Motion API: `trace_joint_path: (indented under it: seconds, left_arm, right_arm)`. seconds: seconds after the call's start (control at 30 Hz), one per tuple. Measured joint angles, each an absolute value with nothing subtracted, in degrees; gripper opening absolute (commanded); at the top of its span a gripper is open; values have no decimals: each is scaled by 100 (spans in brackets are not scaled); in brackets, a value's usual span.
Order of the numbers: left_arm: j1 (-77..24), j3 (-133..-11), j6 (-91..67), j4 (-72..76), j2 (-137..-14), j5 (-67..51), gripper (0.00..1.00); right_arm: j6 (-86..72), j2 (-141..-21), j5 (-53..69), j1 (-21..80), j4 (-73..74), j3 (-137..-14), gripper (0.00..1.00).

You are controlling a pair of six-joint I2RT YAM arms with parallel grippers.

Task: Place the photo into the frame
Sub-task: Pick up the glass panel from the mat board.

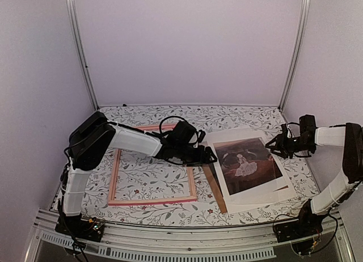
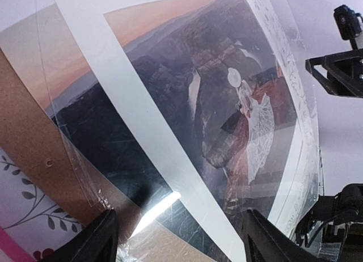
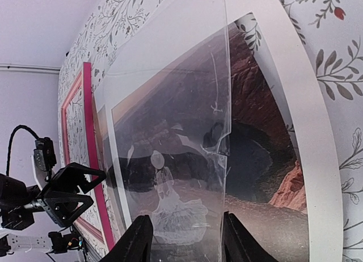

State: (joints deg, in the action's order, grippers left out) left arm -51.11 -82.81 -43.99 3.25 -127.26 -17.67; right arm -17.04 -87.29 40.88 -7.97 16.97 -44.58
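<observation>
The photo [image 1: 247, 164], dark reddish-brown with a pale figure, lies flat at centre right on a white mat board [image 1: 266, 197], with a brown backing [image 1: 214, 188] showing at its left. A clear sheet [image 3: 170, 137] lies over it. The pink frame [image 1: 116, 174] lies flat to its left and holds nothing but table. My left gripper [image 1: 211, 155] reaches across the frame to the photo's left edge, open, its fingers [image 2: 96, 239] over the photo [image 2: 187, 92]. My right gripper [image 1: 272, 144] is at the photo's right edge, open, its fingers [image 3: 133, 242] either side of the clear sheet.
The table [image 1: 170, 214] has a floral cloth and white walls on three sides. The left arm [image 1: 133, 140] lies across the frame's top right corner. The frame also shows in the right wrist view [image 3: 91, 160], beside the other gripper [image 3: 68, 194].
</observation>
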Motion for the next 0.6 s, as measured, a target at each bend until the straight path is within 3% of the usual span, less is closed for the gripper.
trace_joint_path:
  seconds: [0.6]
  left_arm:
    - [-5070,-7905,-4491,674,-12549,-1743,78]
  right_arm:
    - [-1649,-8195,4877,-611,1977,-4300,36]
